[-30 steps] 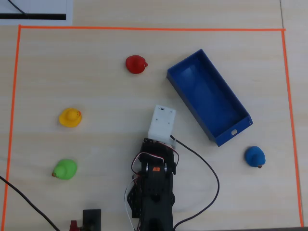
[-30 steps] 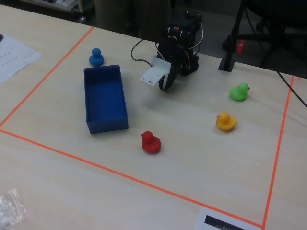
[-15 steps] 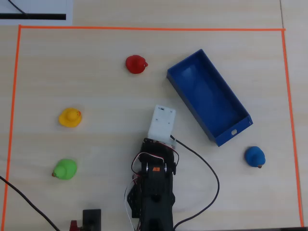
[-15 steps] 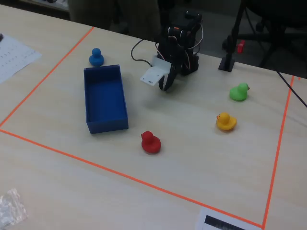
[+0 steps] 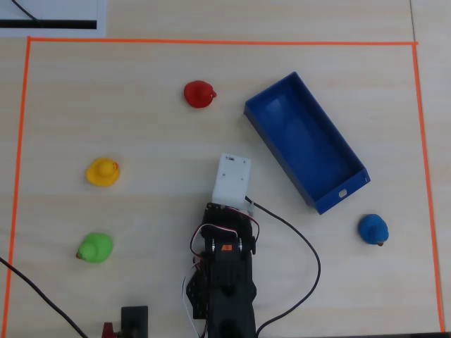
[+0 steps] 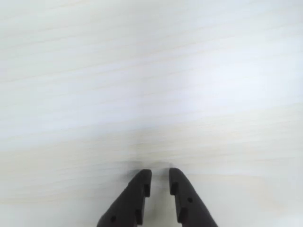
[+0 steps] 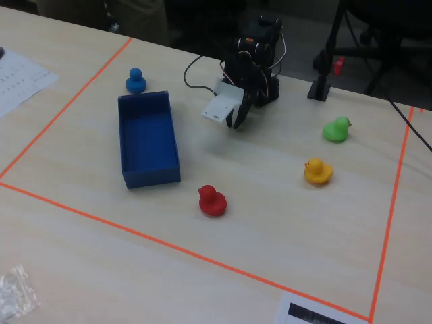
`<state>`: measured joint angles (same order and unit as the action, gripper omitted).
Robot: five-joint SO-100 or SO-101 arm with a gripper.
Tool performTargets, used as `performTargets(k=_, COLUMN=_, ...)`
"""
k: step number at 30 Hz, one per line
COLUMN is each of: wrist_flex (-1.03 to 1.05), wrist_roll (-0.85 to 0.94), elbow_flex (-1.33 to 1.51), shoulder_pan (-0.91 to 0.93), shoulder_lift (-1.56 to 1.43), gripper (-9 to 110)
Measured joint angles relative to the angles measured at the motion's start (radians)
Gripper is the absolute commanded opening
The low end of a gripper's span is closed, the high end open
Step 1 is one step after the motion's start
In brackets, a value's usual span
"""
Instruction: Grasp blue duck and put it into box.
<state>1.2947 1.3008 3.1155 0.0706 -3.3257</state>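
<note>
The blue duck (image 5: 373,229) stands on the table just past the box's short end with the white mark; in the fixed view the blue duck (image 7: 136,80) is behind the box. The box (image 5: 303,141) is a long dark-blue tray, empty, also in the fixed view (image 7: 145,138). My gripper (image 6: 160,174) hangs low over bare table with its jaws nearly together and nothing between them. In the fixed view my gripper (image 7: 235,121) is right of the box and well away from the blue duck. In the overhead view the white wrist housing (image 5: 232,179) hides it.
A red duck (image 5: 199,94), a yellow duck (image 5: 103,172) and a green duck (image 5: 95,247) stand apart on the table. Orange tape (image 5: 211,42) frames the work area. A black cable (image 5: 303,246) loops beside the arm's base.
</note>
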Motion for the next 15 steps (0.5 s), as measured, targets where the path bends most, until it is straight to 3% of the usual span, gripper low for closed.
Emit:
performTargets(k=11, wrist_flex=0.0, wrist_roll=0.0, elbow_flex=0.0, shoulder_pan=-0.005, shoulder_lift=0.0, gripper=5)
performTargets(k=15, wrist_flex=0.0, wrist_roll=0.0, elbow_flex=0.0, shoulder_pan=-0.006, shoulder_lift=0.0, gripper=1)
